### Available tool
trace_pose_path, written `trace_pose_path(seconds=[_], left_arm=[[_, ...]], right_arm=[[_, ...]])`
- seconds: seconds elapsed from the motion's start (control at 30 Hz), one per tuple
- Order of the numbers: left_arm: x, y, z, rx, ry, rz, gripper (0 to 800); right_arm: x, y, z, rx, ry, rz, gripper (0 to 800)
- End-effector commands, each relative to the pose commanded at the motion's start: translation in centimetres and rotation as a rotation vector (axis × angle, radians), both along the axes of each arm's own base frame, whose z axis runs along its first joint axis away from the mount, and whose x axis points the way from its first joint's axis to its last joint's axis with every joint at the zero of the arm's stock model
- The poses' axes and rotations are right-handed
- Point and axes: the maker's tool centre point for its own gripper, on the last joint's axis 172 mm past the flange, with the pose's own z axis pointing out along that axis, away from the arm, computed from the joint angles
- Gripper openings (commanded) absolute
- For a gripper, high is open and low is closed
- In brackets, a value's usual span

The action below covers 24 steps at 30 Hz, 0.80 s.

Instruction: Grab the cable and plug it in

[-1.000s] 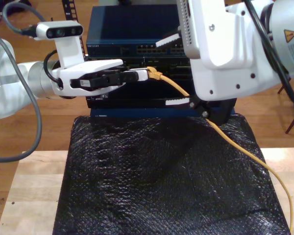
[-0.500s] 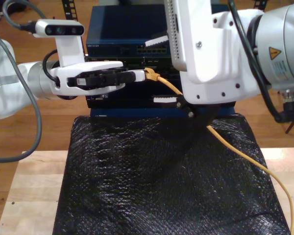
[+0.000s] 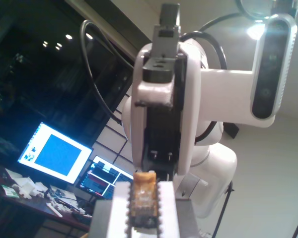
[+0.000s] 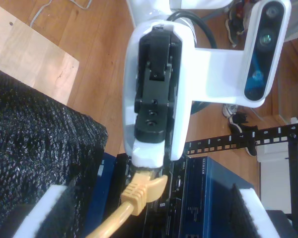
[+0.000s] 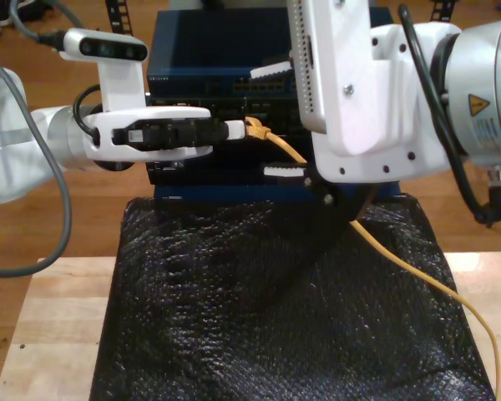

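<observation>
Wood surface (image 5: 58,334) with a black mat (image 5: 275,317) on it, switch stack (image 5: 209,58) past the far edge.

Exterior view: my first claw (image 5: 240,129) reaches in from the exterior view's left, clenched on the plug (image 5: 252,127) of the cable (image 5: 417,271), right at the stack's front. The cable runs back over the mat toward the surface's near corner on the exterior view's right. My second claw (image 5: 277,121) is spread wide with the cable passing between its jaws.

First wrist view: plug pinched between ridged fingers (image 3: 166,213).

Second wrist view: pads (image 4: 44,210) well apart, yellow boot at my first claw's tip.
</observation>
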Motion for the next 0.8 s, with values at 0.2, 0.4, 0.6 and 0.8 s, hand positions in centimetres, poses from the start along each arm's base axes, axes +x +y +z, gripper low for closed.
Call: trace_pose_path(seconds=[0.2,0.4,0.6,0.8], left_arm=[[-0.1,0.1,0.1,-0.004,0.004,-0.006,34],[-0.1,0.1,0.1,-0.004,0.006,-0.006,34],[0.0,0.2,0.0,-0.005,0.010,-0.007,34],[0.0,0.2,-0.1,-0.005,0.012,-0.007,36]], right_arm=[[0.3,-0.1,-0.2,0.007,-0.010,-0.011,708],[0.1,1.3,-0.6,0.034,-0.048,-0.002,438],[-0.5,2.2,-0.6,0.041,-0.057,0.018,439],[-0.3,2.0,0.1,0.047,-0.068,0.010,439]])
